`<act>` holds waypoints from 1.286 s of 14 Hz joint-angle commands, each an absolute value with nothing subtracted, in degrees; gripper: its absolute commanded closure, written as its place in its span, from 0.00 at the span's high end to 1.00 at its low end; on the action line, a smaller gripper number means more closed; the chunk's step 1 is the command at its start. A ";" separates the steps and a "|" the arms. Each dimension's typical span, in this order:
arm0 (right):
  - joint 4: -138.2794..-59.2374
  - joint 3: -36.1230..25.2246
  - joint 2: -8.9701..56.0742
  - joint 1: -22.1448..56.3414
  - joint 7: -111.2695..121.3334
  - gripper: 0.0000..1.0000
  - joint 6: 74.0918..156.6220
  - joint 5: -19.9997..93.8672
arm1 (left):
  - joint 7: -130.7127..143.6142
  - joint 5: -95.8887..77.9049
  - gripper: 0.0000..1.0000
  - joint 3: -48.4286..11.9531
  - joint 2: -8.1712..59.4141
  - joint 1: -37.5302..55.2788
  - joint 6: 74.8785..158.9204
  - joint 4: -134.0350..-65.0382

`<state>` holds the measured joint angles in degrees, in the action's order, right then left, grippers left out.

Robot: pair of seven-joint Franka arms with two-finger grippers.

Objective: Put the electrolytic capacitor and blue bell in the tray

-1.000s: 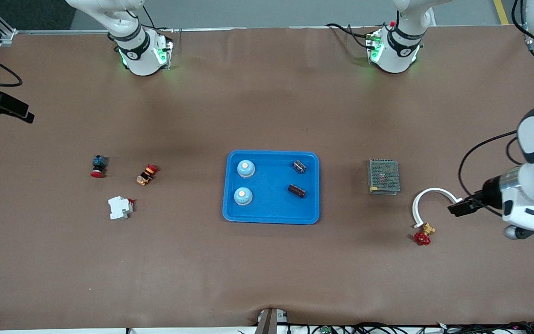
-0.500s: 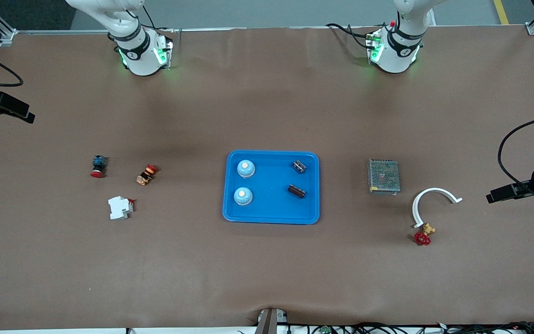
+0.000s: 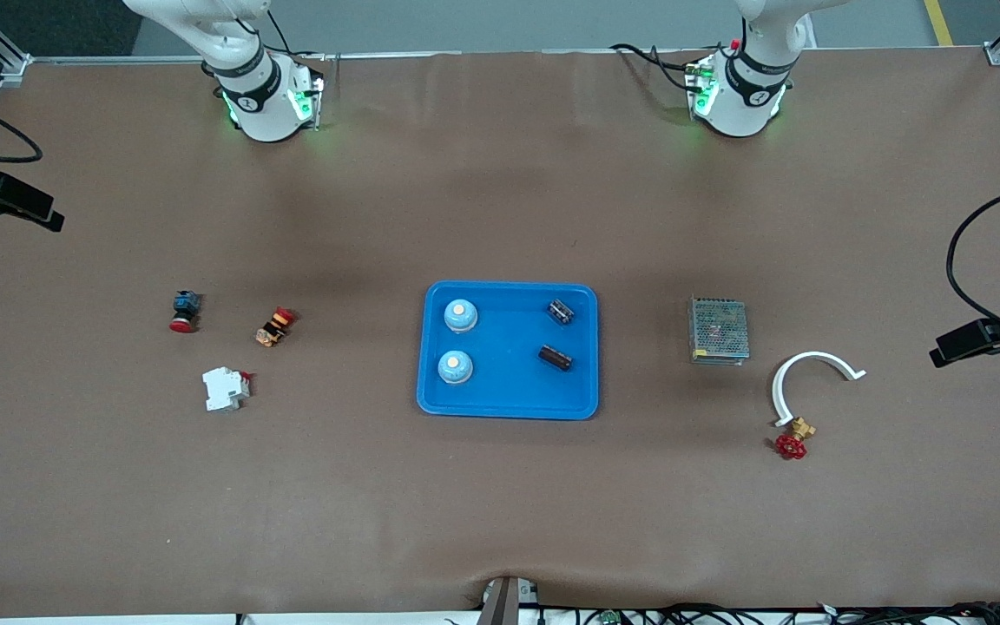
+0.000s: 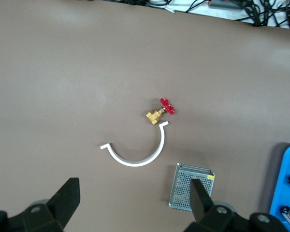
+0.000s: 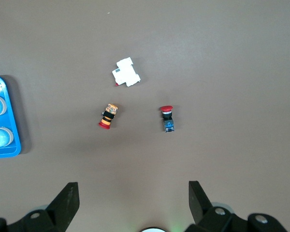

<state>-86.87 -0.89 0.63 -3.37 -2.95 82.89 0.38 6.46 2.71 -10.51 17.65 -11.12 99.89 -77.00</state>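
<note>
Standing there, I judged the job as good as done: the tray (image 3: 509,410) sat mid-tabletop with two blue bells (image 3: 460,315) in its nine o'clock half and two capacitors (image 3: 561,312) in its three o'clock half, all inside the rim. What worried me was a knock. The capacitors lay on their sides and looked ready to roll, and the rim seemed low, so an arm sweeping low over the middle might nudge the tray and spill one. The left gripper (image 4: 133,203) hung over the left arm's end of the tabletop, above a white curved piece (image 4: 135,159) and a red-handled valve (image 4: 160,111), with its fingers (image 4: 67,195) spread wide and empty. A careless drop there could scatter that clutter toward the mesh box (image 3: 718,330) at the tray's three o'clock. The right gripper (image 5: 132,203) was likewise released and empty over the switches (image 5: 108,116) and white breaker (image 5: 126,72). From the front I saw only a dark sliver of the left arm at the edge, and the right gripper's dark fingers at the opposite edge. Each wrist camera caught just a corner of the tray. The capacitors' markings were too small to read.
</note>
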 commanded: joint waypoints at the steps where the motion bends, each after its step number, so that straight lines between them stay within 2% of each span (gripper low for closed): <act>1: -87.89 -0.70 -0.79 -3.52 -3.69 1.00 83.93 0.35 | 5.80 1.67 1.00 -4.84 14.25 -4.06 97.48 -77.87; 5: -87.80 -0.70 -0.97 -3.60 -3.60 1.00 83.94 0.35 | 6.33 1.84 1.00 -4.83 9.51 -1.50 93.26 -79.88; 10: -83.86 -0.62 -0.36 -3.51 -3.69 1.00 83.67 0.18 | 7.91 1.58 1.00 -6.32 -0.33 -0.35 95.87 -92.17; 13: -82.71 -0.70 0.26 -3.95 -3.17 1.00 83.67 -0.09 | 10.62 0.36 1.00 -8.17 -0.44 -0.79 97.29 -92.90; 18: -82.71 -0.70 1.05 -3.87 -3.34 1.00 83.67 0.17 | 6.77 -1.32 1.00 -4.93 -0.53 -0.18 96.42 -92.72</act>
<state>-83.46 -1.07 0.66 -3.50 -2.94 84.05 0.36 8.78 -0.01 -6.38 0.84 -0.29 96.12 -91.55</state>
